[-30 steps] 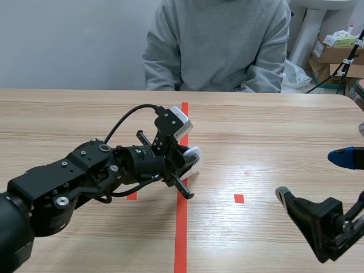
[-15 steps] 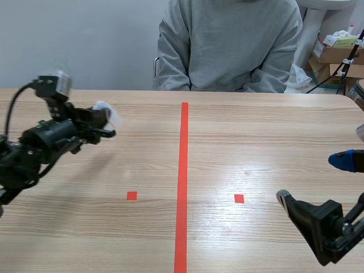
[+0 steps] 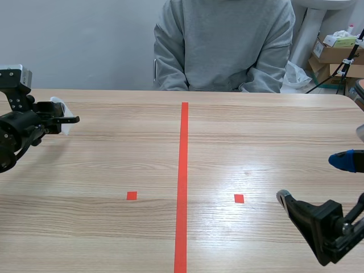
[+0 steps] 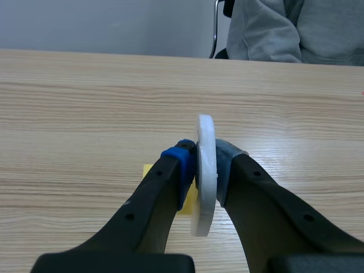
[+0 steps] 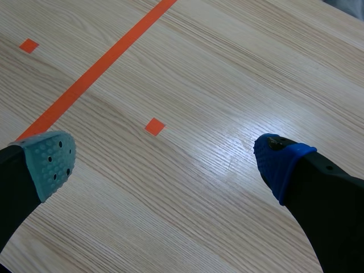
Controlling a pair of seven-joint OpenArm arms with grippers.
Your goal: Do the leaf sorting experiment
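the left gripper (image 4: 206, 166) is clenching a white disc (image 4: 205, 136) on edge, hovering far left of the long red line (image 3: 182, 170); a yellow scrap (image 4: 189, 203) is lying on that same side, partly hidden behind the fingers (image 4: 162, 190); the right gripper (image 5: 166, 162) is hanging released, right of the line; a person (image 3: 224, 45) is sitting beyond the line's far end

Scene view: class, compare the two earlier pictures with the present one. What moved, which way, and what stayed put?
The left gripper, shut on a flat white disc throughout, swung from the orange-red centre line away to the wooden table's left side. The right gripper stayed open and low at the right; the person in grey remained seated across.
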